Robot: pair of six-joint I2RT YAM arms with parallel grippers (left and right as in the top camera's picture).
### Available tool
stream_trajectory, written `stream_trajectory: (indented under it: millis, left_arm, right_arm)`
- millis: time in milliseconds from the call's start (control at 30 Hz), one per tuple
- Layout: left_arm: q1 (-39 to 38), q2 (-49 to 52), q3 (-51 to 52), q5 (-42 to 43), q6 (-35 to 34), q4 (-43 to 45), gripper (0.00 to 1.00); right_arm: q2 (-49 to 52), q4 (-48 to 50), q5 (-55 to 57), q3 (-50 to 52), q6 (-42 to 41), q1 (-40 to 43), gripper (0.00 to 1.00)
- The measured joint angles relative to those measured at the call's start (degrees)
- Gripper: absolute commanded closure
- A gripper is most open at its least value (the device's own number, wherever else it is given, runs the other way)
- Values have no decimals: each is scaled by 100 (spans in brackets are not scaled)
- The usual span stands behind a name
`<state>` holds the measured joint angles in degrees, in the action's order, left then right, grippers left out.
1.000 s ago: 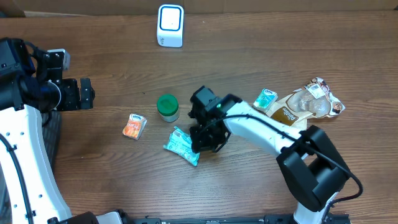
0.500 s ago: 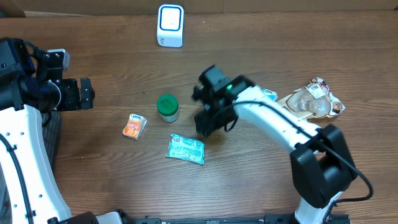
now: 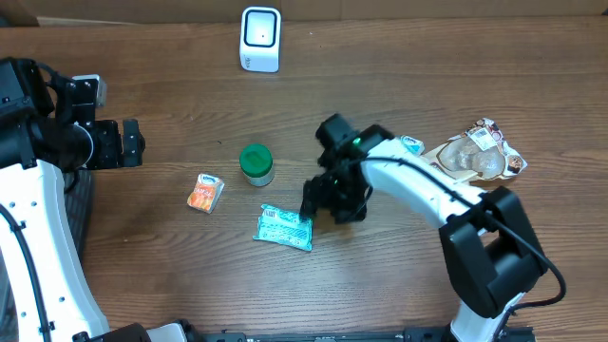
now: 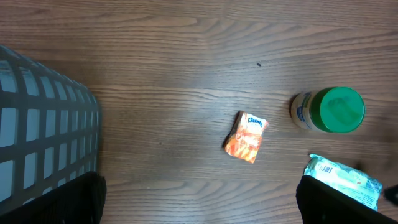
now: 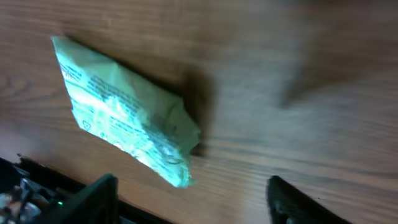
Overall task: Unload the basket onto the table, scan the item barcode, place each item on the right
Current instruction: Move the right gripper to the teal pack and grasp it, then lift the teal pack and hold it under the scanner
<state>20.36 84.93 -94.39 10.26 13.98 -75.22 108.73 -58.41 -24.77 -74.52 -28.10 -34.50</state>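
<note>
The teal tissue packet [image 3: 283,228] lies flat on the wooden table with a barcode label on its top. My right gripper [image 3: 325,203] hovers just to its right, open and holding nothing. From the right wrist, the packet [image 5: 123,118] lies ahead of the gripper [image 5: 193,200], apart from both fingers. The white scanner [image 3: 260,39] stands at the table's far edge. My left gripper [image 3: 126,142] stays at the left side, wide open and empty. The left wrist view shows the left gripper [image 4: 199,205] above bare wood, with the packet [image 4: 343,181] beside its right finger [image 4: 345,202].
A green-lidded jar [image 3: 256,163] stands just left of the right arm, and a small orange packet [image 3: 204,192] lies further left. A snack bag [image 3: 475,157] and a small teal packet [image 3: 410,144] lie at the right. A grey basket [image 4: 43,124] sits at the left.
My right gripper opened and let go of the teal packet, which now lies flat. The gripper pulled away to the right, then came back down beside it. The left arm has not moved.
</note>
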Motion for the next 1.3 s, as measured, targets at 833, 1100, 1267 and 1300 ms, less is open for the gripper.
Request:
stream_trajectory:
  millis: [833,1100,1267,1300]
  left_arm:
    - [0,0,0,2,0,0,0]
    - [0,0,0,0,0,0,0]
    - [0,0,0,0,0,0,0]
    - [0,0,0,0,0,0,0]
  right_arm:
    - [-2,1832,-109,1014,-1491,-459,91]
    - [-15,1856,-203,1014,-1513,-461,96]
    - [-20,1856,-284,1012,-1215,-455,96]
    - [-26,1856,-295,1010,-1106,-448,96]
